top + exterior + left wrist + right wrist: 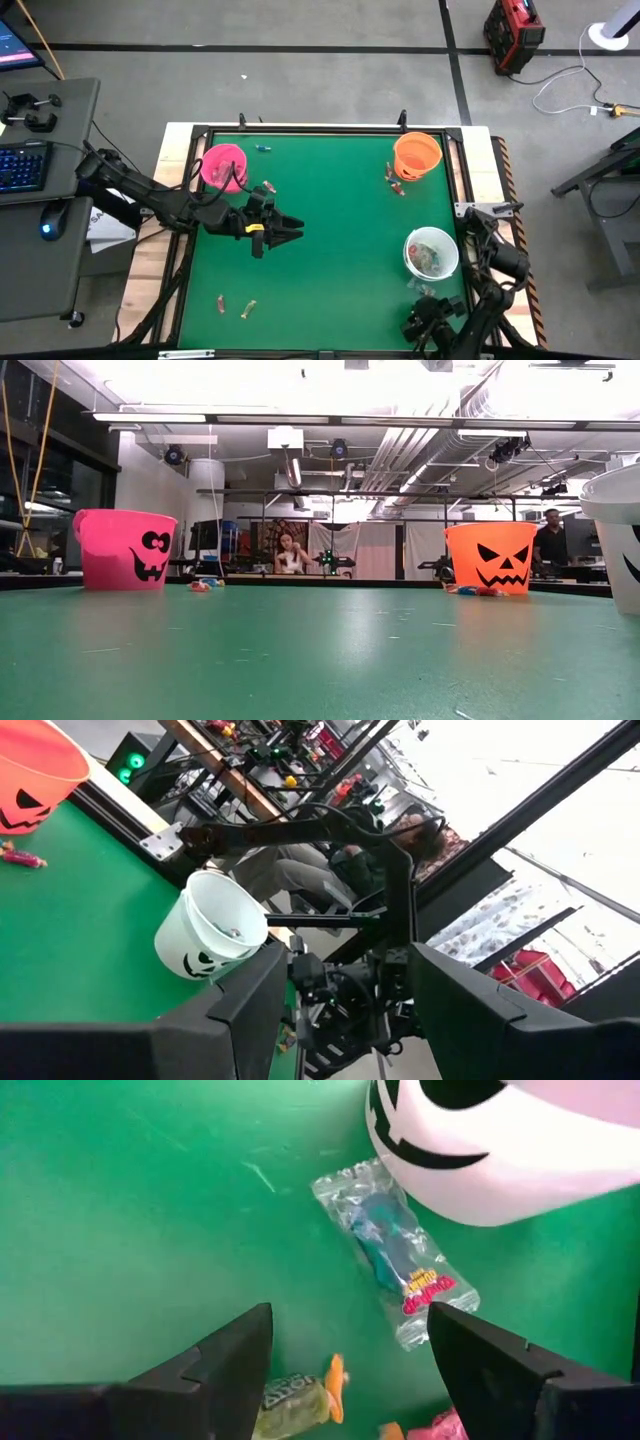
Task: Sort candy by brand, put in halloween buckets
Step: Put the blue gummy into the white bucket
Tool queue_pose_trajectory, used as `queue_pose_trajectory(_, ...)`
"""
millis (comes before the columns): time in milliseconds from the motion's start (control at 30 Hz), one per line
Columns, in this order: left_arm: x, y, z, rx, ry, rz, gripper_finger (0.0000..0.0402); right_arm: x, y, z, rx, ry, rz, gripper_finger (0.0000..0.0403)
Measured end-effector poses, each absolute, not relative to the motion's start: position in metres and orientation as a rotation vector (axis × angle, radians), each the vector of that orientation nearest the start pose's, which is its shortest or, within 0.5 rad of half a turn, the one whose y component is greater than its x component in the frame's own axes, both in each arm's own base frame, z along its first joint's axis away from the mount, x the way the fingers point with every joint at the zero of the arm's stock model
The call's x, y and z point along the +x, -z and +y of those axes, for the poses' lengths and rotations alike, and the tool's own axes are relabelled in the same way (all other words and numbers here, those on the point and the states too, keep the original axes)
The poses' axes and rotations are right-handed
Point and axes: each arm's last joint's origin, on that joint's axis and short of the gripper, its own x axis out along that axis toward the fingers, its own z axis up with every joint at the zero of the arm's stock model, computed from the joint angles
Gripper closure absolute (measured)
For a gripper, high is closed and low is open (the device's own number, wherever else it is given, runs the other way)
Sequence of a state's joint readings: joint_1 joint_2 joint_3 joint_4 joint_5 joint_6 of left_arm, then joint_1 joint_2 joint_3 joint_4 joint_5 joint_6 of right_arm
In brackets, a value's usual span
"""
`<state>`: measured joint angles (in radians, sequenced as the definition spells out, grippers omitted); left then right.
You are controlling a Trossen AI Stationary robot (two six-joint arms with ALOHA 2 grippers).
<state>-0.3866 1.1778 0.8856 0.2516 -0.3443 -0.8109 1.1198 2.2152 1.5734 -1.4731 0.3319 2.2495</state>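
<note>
- The step in hand looked like a pickup: the right gripper point(350, 1370) hung low over the green table point(330, 230) at its near right corner, just beside the white bucket point(432, 252), with loose candy under it.
- Its two fingers stood wide apart and held nothing.
- A clear-wrapped blue sweet point(393, 1252) lay flat on the table ahead of the fingertips, one end close to the white bucket's wall, whether touching I could not tell.
- An orange-twisted sweet point(300, 1395) and the edge of a pink wrapper point(440, 1428) lay nearer, about between the fingertips.
- The next move, as I judged it, called for settling on one sweet, lowering the open fingers around it and closing, without nudging the white bucket.
- The left gripper point(290, 232) hovered over the left-middle of the table, near the pink bucket point(224, 166), its fingers spread and empty.
- The white bucket already held some candy; more lay beside the orange bucket point(417, 155) at the far right corner.
- A few sweets sat by the pink bucket, and two more pieces point(235, 306) lay near the front left edge, well apart from both grippers.
- The sorting seemed well short of finished, with candy scattered in several spots.
</note>
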Motion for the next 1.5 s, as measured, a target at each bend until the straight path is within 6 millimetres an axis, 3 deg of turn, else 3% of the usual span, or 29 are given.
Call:
queue_pose_trajectory(667,0.250,-0.331,-0.091,-0.822,0.025,0.050,0.0204,0.174,-0.116,0.307,0.382,1.173,1.015,0.0156)
queue_pose_trajectory(800,0.250,-0.331,-0.091,-0.822,0.023,0.050,0.0204,0.176,-0.114,0.308,0.405,1.167,1.022,0.0215)
queue_pose_trajectory(1000,0.250,-0.331,-0.091,-0.819,0.022,0.050,0.0204,0.180,-0.114,0.311,0.417,1.128,1.036,0.0381)
queue_pose_trajectory(1067,0.250,-0.331,-0.091,-0.811,0.022,0.049,0.0204,0.181,-0.116,0.313,0.415,1.120,1.033,0.0388)
queue_pose_trajectory(1200,0.250,-0.331,-0.091,-0.803,0.020,0.048,0.0204,0.183,-0.128,0.317,0.435,1.114,1.048,0.0397)
queue_pose_trajectory(1500,0.250,-0.331,-0.091,-0.794,0.018,0.048,0.0204,0.195,-0.196,0.322,0.447,0.965,0.853,0.0402)
